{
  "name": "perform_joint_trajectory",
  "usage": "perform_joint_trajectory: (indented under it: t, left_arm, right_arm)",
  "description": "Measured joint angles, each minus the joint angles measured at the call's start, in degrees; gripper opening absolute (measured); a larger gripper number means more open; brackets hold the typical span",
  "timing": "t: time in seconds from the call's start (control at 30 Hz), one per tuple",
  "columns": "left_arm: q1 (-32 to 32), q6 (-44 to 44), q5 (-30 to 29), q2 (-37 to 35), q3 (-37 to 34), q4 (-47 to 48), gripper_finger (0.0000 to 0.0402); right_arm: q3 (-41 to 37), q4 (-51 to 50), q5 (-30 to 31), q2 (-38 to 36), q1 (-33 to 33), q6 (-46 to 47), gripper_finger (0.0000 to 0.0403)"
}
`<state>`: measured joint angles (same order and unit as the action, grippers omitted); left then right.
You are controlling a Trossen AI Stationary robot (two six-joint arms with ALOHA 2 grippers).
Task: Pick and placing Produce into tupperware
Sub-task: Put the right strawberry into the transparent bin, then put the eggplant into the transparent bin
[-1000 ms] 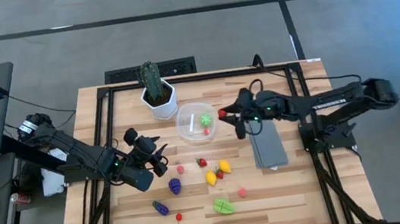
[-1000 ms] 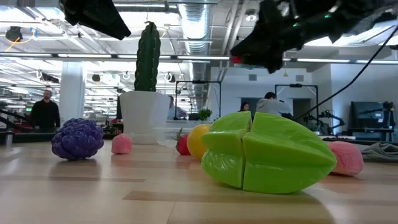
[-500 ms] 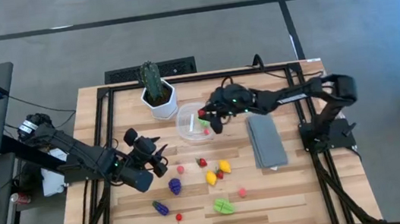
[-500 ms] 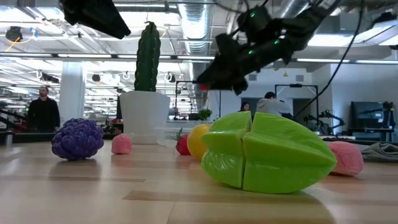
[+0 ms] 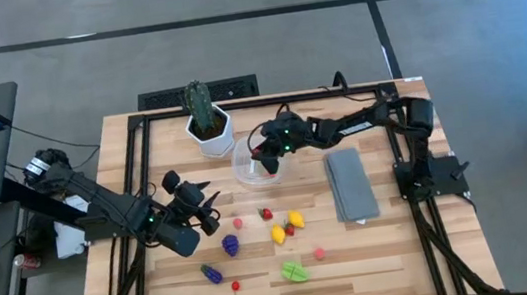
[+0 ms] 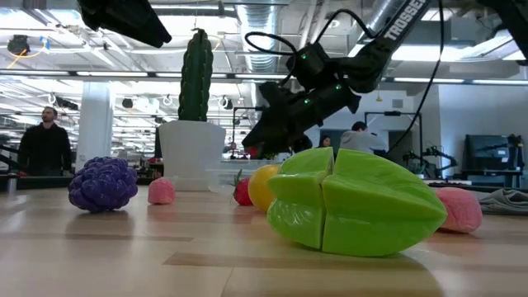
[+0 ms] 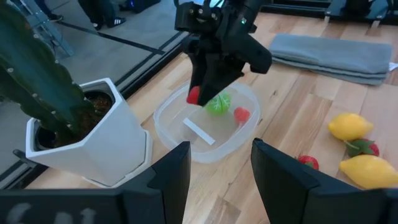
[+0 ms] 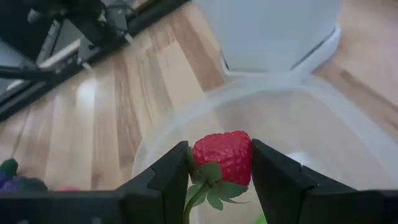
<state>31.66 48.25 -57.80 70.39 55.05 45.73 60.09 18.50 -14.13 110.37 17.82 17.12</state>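
Right gripper [image 5: 267, 155] reaches across over the clear tupperware [image 5: 247, 175], and its own wrist camera gives the detail no other view has: a red strawberry [image 8: 222, 156] with green leaves pinched between the two fingers, right above the container's open mouth. From the left wrist view that berry is only a red blob at the fingertips, but this angle shows what already lies inside: a green piece [image 7: 217, 104], a small red piece [image 7: 242, 114] and a white strip. From overhead, the rest of the produce sits scattered on the near side of the table. Low down, white lettering on the right arm [image 6: 396, 21] reads TROSSEN. Left gripper [image 5: 208, 207] hangs left of the produce, fingers parted, nothing between them.
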Motion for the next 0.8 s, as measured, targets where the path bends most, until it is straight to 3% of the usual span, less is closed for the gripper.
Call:
perform_joint_trajectory:
  t: [0.57,0.8]
  left_arm:
    - [0.00,0.17,0.01,0.00,0.00,0.00,0.0160]
    - [0.00,0.15,0.00,0.00,0.00,0.00,0.0160]
  right_arm:
    - [1.18,-2.59,-0.67,0.79,0.33,-1.05,0.0203]
    - [1.18,-2.56,-0.87,0.77,0.33,-1.07,0.0241]
